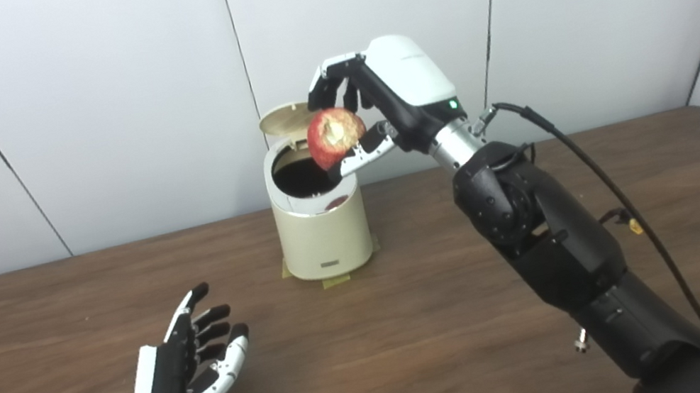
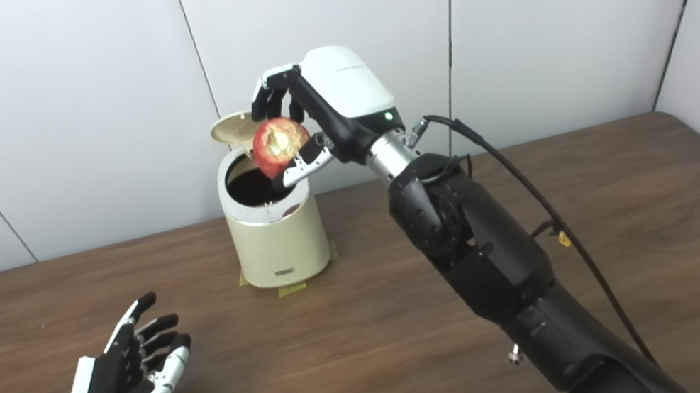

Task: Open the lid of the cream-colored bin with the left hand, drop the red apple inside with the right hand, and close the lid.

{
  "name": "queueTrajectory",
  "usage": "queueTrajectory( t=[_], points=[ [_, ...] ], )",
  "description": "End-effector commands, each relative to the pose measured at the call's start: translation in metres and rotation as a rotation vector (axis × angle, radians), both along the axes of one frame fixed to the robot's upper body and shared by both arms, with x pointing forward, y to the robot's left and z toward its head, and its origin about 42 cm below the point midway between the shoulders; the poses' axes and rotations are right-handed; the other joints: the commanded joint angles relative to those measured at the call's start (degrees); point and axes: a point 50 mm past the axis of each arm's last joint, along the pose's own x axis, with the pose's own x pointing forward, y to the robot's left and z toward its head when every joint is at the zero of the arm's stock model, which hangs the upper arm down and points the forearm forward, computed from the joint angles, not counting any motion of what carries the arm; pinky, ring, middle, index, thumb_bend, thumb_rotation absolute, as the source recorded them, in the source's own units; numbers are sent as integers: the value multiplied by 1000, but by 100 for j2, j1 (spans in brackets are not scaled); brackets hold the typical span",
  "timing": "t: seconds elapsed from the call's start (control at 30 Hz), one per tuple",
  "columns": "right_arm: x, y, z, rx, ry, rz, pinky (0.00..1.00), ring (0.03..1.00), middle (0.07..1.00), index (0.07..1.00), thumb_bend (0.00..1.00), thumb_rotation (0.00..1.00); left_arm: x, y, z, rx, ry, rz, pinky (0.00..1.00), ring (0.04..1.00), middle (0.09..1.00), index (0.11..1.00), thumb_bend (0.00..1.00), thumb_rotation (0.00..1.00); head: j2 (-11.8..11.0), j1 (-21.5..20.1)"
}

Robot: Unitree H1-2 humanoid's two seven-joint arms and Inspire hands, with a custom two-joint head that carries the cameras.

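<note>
Apple (image 1: 335, 136) above bin (image 1: 321, 230); lid (image 1: 283, 120) behind.

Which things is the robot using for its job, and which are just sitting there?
For the job:
- round cream-colored bin, its lid up
- red apple, bitten pale on one side
- right hand, holding the apple over the bin
- left hand, open above the table

Just there:
- brown wooden table
- yellowish tape under the bin
- black cable along the right arm
</note>
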Motion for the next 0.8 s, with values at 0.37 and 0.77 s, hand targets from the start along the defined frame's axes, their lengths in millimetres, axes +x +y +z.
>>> queueTrajectory(
  t=[0.37,0.77],
  points=[
    [17,33,18,19,-72,30,360,376,505,505,516,0,-1,-6,13,-8,-71,32,748,787,806,920,350,230,-31,105],
    [39,39,6,88,-50,-35,356,375,504,512,516,0,-8,-9,16,-37,-104,43,712,768,803,898,367,265,-66,142]
  ],
)
